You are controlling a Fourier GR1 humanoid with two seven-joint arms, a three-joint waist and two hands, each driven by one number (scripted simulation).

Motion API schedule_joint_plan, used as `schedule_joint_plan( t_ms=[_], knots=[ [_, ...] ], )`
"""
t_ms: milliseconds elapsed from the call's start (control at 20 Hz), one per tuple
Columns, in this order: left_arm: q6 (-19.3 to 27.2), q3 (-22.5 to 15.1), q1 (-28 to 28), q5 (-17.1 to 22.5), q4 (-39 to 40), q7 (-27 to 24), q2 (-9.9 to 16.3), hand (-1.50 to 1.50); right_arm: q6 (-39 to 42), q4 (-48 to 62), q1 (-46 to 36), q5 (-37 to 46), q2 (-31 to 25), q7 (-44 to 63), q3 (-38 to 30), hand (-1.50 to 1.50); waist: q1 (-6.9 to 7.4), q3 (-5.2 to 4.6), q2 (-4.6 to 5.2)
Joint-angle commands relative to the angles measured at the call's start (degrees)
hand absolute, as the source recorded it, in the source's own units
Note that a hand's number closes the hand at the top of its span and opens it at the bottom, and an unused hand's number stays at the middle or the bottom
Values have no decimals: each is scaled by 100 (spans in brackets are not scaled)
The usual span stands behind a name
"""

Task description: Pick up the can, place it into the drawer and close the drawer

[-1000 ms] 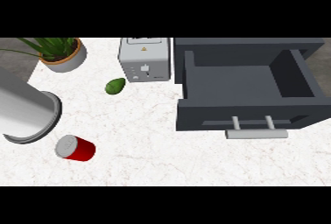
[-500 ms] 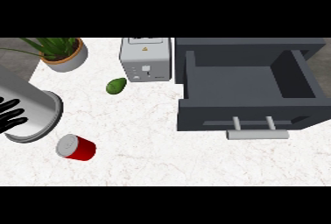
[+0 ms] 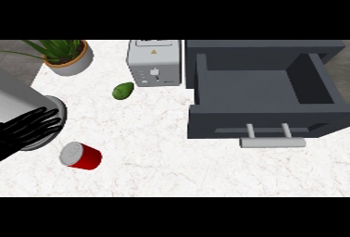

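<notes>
A red can (image 3: 81,156) with a silver top stands upright on the white counter, at the lower left. My left hand (image 3: 28,130) shows at the left edge, just up and left of the can and apart from it. Its fingers are spread and straight, so it is open and holds nothing. A grey cylinder (image 3: 21,104) rises behind it. The dark grey drawer (image 3: 256,121) stands pulled out at the right, its inside bare, and its silver handle (image 3: 273,141) faces me. My right hand is nowhere in the head view.
A silver toaster (image 3: 156,63) stands at the back, just left of the drawer. A small green fruit (image 3: 123,90) lies in front of it, to its left. A potted plant (image 3: 65,56) sits in the back left corner.
The left hand came into view from the left edge and has spread further right toward the can. Can and drawer have not moved.
</notes>
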Motion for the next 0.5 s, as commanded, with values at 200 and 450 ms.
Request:
schedule_joint_plan(
  t_ms=[200, 450],
  knots=[
    [-165, 329, 75, -1632, 147, -342, -997, -150, 280, -193, 73, -319, 63, 325, -399, -150, 8, -2, 0],
    [-861, 924, -523, -2570, 1646, -1056, -1072, -150, 364, 84, -192, -499, -152, 369, -727, -150, -39, -8, 17]
  ],
)
